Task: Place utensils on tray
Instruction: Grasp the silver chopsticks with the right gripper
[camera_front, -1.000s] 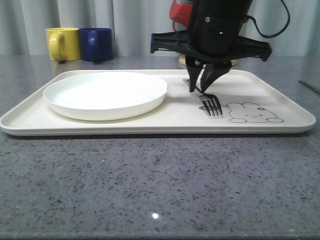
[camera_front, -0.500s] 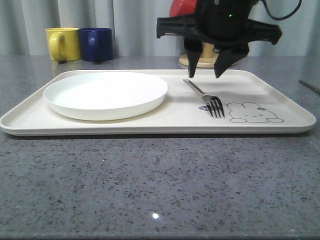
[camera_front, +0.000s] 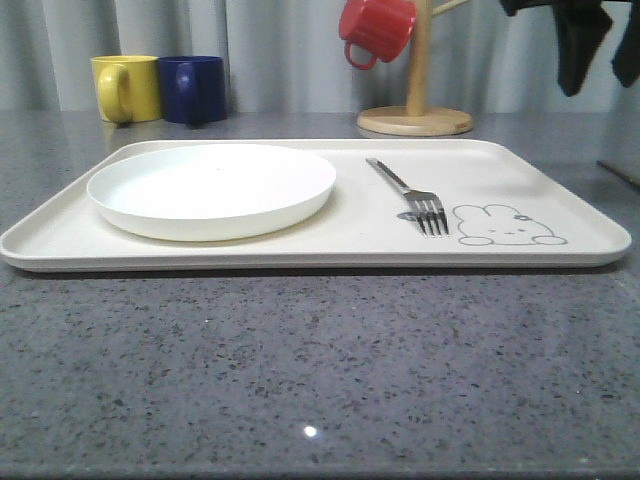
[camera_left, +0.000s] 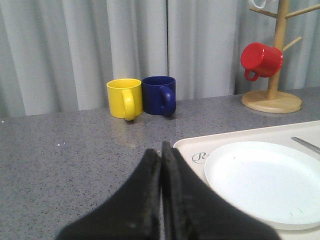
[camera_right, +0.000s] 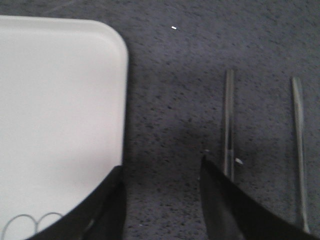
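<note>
Right gripper stood with its fingers spread and nothing between them, over bare grey table just beside the tray's rounded corner.
Left gripper had its fingers pressed together, empty, near the tray's rim. The fork lay flat on the tray between the white plate and the rabbit drawing, tines toward the camera. Two slim metal utensils lay parallel on the table off the tray, near the right gripper; their type could not be told.
</note>
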